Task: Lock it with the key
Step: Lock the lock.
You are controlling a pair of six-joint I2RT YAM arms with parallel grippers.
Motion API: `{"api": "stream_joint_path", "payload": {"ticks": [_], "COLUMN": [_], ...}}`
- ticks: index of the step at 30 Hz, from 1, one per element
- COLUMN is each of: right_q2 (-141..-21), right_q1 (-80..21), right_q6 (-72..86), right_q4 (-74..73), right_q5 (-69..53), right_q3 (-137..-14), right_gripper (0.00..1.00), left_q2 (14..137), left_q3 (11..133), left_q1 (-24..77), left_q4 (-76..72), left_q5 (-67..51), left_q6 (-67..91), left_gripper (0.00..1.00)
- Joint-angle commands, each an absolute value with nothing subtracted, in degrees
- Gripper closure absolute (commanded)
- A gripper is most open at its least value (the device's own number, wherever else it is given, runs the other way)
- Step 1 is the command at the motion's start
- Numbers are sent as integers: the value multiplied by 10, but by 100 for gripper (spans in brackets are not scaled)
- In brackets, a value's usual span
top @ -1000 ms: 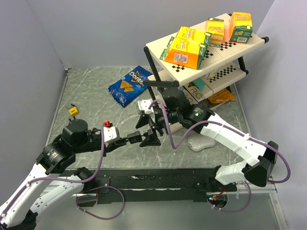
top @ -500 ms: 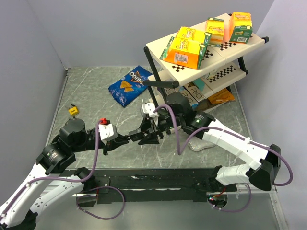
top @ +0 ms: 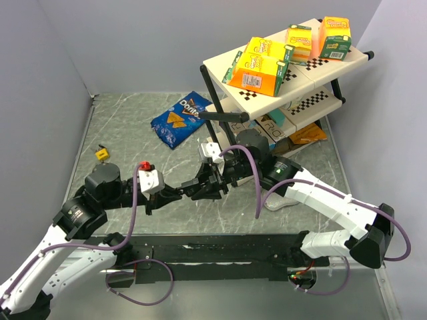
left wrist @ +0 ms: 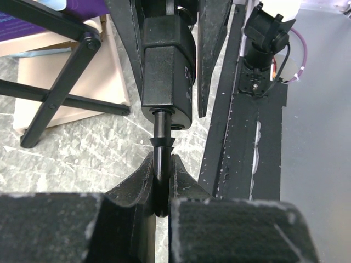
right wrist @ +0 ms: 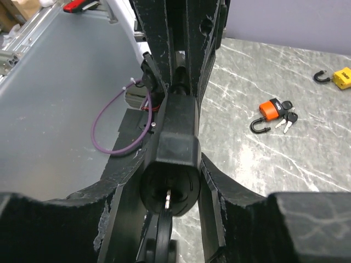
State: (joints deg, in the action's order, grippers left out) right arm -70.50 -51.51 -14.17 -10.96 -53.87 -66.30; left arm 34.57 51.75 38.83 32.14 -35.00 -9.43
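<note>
Black padlock (left wrist: 166, 66) is held aloft between both arms: my right gripper (right wrist: 176, 82) is closing on its body, and my left gripper (left wrist: 160, 170) pinches the stem at its end. I see the key (right wrist: 167, 198) seated in the keyway. By my judgement, the locking turn remains to be done.

The left gripper (left wrist: 160, 183) is black, and so is the key (left wrist: 160, 143) pinched in it. Just ahead of its fingertips the padlock (left wrist: 166, 71) is black with faint grey lettering, set between the black fingers of the right gripper (right wrist: 174, 164). Beneath both, the table (left wrist: 93, 148) is grey with white marble veins. Ahead and to the right of the right gripper lies an orange padlock (right wrist: 270, 109) with a black shackle, and farther off a yellow padlock (right wrist: 342, 78). Purple cables (top: 257, 190) loop over the white arms. Beyond both grippers are a blue chip bag (top: 179, 119) and a cream shelf (top: 220, 63) edged in black-and-white checks, bearing yellow-and-green boxes (top: 261, 65).
</note>
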Motion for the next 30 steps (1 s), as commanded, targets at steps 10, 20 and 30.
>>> {"api": "stream_joint_path", "payload": {"ticks": [10, 20, 30], "right_q2": [-708, -709, -686], "right_q1": [-526, -511, -496], "right_q6": [-118, -68, -44], "right_q4": [-68, -50, -13], "right_q5": [-568, -548, -549], "right_q3": [-669, -678, -664], "right_gripper": [73, 100, 100], "left_q2": [363, 359, 336], "left_q3": [526, 533, 528], "left_q1": [387, 386, 383], "left_q4": [213, 277, 362], "left_q5": [-378, -369, -345], "left_q6": [-77, -93, -125], "left_gripper": [99, 63, 51]}}
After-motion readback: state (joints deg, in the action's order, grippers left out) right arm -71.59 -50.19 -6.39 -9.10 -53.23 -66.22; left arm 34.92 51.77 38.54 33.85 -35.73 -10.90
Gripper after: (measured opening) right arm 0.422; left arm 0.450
